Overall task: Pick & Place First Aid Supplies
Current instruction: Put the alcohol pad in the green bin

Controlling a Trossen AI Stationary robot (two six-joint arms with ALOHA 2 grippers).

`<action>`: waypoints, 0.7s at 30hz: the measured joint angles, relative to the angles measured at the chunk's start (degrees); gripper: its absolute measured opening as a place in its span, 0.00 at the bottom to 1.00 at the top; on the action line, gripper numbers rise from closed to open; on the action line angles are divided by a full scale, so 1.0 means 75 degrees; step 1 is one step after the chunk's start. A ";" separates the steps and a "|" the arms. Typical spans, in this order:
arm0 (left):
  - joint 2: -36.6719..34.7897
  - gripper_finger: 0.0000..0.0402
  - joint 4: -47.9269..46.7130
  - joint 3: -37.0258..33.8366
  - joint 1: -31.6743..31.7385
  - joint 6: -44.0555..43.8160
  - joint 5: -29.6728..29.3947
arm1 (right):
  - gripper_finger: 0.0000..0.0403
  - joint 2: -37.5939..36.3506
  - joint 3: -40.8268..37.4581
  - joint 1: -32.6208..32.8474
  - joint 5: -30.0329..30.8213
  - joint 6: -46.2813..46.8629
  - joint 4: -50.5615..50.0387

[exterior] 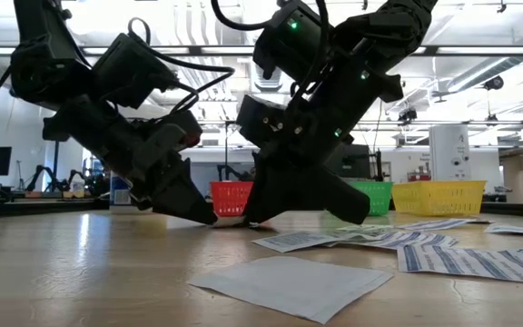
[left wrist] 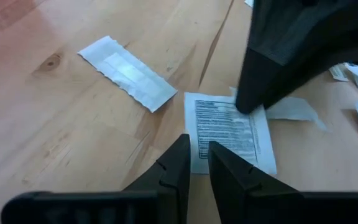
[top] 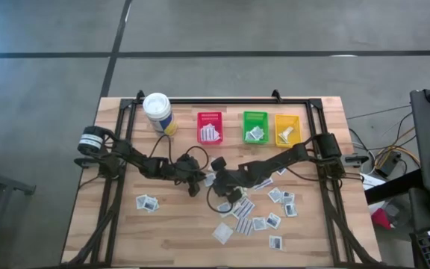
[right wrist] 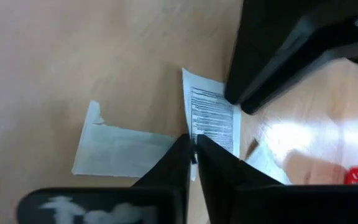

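Wooden table (top: 125,224), both jaws narrow, right gripper (right wrist: 192,155) pinching printed packet (right wrist: 213,118).

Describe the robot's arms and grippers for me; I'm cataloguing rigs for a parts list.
Two black jointed arms with loose black cables looping along them. The left arm's base carries a white round label. Each ends in two black wedge-shaped plastic fingers: left gripper, right gripper. The low view shows green indicator lights.
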 joint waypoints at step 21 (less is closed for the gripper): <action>-0.1723 0.16 -0.0558 -0.0087 0.0029 0.1098 -0.0074 | 0.02 -0.0429 -0.0012 0.0335 0.0512 0.0939 -0.0346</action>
